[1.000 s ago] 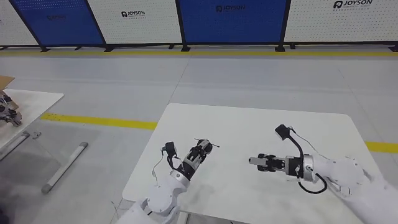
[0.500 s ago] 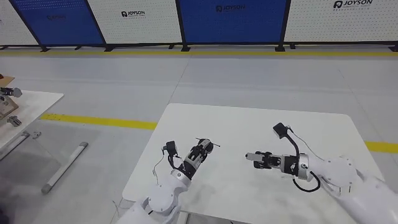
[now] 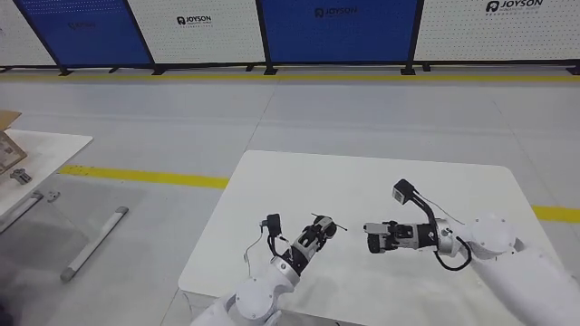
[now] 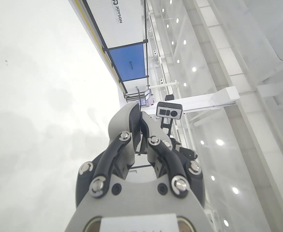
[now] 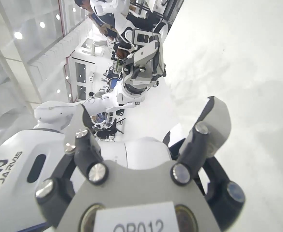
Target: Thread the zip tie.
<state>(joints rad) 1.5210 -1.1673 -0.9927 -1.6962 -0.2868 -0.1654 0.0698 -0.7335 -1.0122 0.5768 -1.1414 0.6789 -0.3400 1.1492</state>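
Top view: left claw (image 3: 324,228) pinches the zip tie (image 3: 337,225) above the table's (image 3: 381,177) near half. The tie lies crosswise to the fingers, one end toward the right claw (image 3: 370,235).
Left wrist view: left claw (image 4: 139,112) pads pressed together.
Right wrist view: right claw (image 5: 147,107) spread wide, empty, above the table.

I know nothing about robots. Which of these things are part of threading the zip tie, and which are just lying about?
Part of the job:
- zip tie, pinched in the shut left hand
- open right hand, close by
- white table beneath them

Just lying about:
- side table with a cardboard box
- grey bar on the floor
- blue and white wall panels behind
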